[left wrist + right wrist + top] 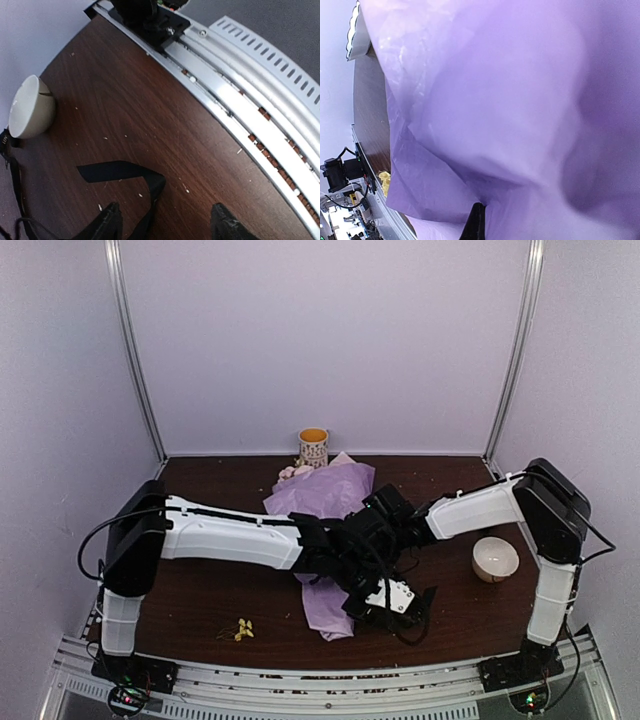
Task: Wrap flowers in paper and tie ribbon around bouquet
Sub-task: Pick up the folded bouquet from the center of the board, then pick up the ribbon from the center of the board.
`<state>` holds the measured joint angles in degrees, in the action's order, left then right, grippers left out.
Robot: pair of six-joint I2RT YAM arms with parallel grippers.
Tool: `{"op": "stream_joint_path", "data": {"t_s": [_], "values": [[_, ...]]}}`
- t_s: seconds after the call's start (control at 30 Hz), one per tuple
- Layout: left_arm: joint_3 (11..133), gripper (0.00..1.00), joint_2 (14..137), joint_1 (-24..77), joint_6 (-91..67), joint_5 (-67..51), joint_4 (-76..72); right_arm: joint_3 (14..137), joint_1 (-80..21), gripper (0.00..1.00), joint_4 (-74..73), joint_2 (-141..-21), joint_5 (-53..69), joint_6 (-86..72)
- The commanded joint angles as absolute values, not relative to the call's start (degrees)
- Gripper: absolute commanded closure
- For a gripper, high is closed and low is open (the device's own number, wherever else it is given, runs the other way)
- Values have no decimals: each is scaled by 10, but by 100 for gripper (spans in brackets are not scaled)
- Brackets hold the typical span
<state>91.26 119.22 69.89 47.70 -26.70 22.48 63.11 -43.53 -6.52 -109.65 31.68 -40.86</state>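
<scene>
The bouquet (330,502) lies lengthwise at the middle of the bench (200,590), its pink flowers (295,473) at the far end near a cup (313,447), and both arms meet over its near half. The left claw (167,226) stands open over bare wood, holding nothing, with the black ribbon (125,172) looped on the bench just beside one of its fingers (107,222). The right claw (476,222) is closed, its dark tip against a fold of the lilac paper (510,100); whether it pinches the sheet I cannot tell.
</scene>
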Motion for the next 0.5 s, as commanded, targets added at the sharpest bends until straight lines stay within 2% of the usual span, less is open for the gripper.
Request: {"op": "stream_joint_path", "data": {"t_s": [0.0, 0.13, 0.27, 0.33, 0.37, 0.4, 0.43, 0.47], "values": [[958, 32, 1236, 697, 499, -228, 261, 655, -430, 100, -89, -1108, 305, -382], [996, 31, 1293, 720, 487, -127, 245, 662, -430, 100, -102, -1108, 301, -372], [1007, 34, 1320, 723, 472, -107, 229, 667, -430, 100, -117, -1106, 294, -363], [1004, 47, 1318, 723, 463, -116, 233, 666, -430, 100, -122, -1101, 293, -361], [1005, 59, 1316, 723, 461, -122, 242, 666, -430, 100, -123, -1100, 293, -361], [1008, 85, 1311, 724, 461, -130, 264, 666, -430, 100, -126, -1097, 293, -361], [1011, 98, 1306, 724, 461, -136, 279, 669, -430, 100, -131, -1095, 294, -360], [1008, 100, 1294, 725, 451, -140, 299, 670, -429, 100, -135, -1092, 295, -360]]}}
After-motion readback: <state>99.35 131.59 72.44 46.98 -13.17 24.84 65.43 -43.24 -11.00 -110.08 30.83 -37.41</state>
